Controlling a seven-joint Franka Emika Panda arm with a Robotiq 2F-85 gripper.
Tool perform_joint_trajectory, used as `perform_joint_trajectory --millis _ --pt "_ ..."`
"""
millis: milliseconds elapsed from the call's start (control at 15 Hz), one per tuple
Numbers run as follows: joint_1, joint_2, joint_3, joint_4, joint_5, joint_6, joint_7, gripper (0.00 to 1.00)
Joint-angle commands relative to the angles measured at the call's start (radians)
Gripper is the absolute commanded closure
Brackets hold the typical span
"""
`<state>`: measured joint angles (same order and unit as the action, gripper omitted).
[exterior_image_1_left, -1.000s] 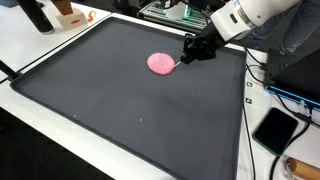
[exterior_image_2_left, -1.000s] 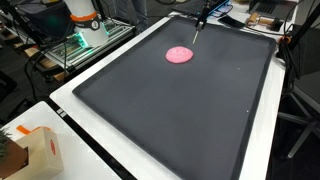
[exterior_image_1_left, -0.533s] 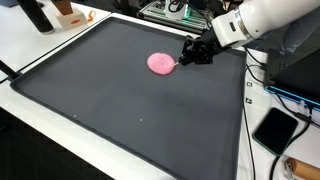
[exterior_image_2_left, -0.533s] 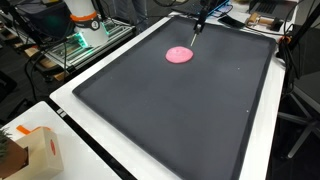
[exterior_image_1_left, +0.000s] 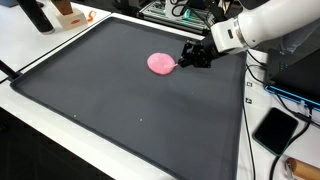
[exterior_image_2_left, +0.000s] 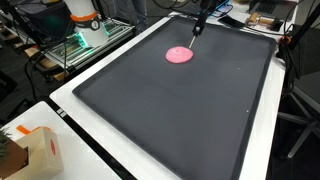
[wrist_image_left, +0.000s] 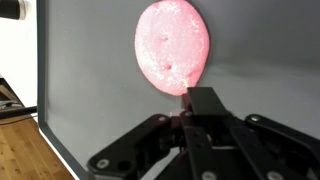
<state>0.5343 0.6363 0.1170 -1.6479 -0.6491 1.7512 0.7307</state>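
A flat, round pink disc (exterior_image_1_left: 158, 63) lies on a large black mat (exterior_image_1_left: 120, 115) near its far side. It shows in both exterior views (exterior_image_2_left: 179, 55) and fills the top of the wrist view (wrist_image_left: 172, 45). My gripper (exterior_image_1_left: 181, 63) is low over the mat, with its fingertips at the disc's edge (wrist_image_left: 190, 95). The fingers are pressed together, and a thin pale stick is held between them, its tip touching the disc's rim. In an exterior view the gripper (exterior_image_2_left: 194, 38) comes down from above onto the disc's far edge. The disc lies flat.
The mat (exterior_image_2_left: 180, 115) has a raised rim on a white table. A dark phone (exterior_image_1_left: 275, 130) and cables lie beside one mat edge. A cardboard box (exterior_image_2_left: 35, 150) stands at a table corner. A black bottle (exterior_image_1_left: 36, 15) and an orange item (exterior_image_1_left: 68, 12) stand past the far corner.
The arm's wrist and forearm have swung slightly sideways and tilted. The fingertips stay at the disc's edge, and the disc has not moved.
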Motion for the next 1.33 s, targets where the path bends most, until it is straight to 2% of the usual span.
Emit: perform_joint_trajectory --millis 0,733,1267 --pt "0.005 0.022 -0.003 0.026 -0.010 -0.023 0.013 0.97" --pt "-0.056 -0.019 0.011 -0.005 0.028 0.036 -0.076 0.97" --pt "-0.128 -0.113 0.019 -0.085 0.122 0.166 -0.257 0.97"
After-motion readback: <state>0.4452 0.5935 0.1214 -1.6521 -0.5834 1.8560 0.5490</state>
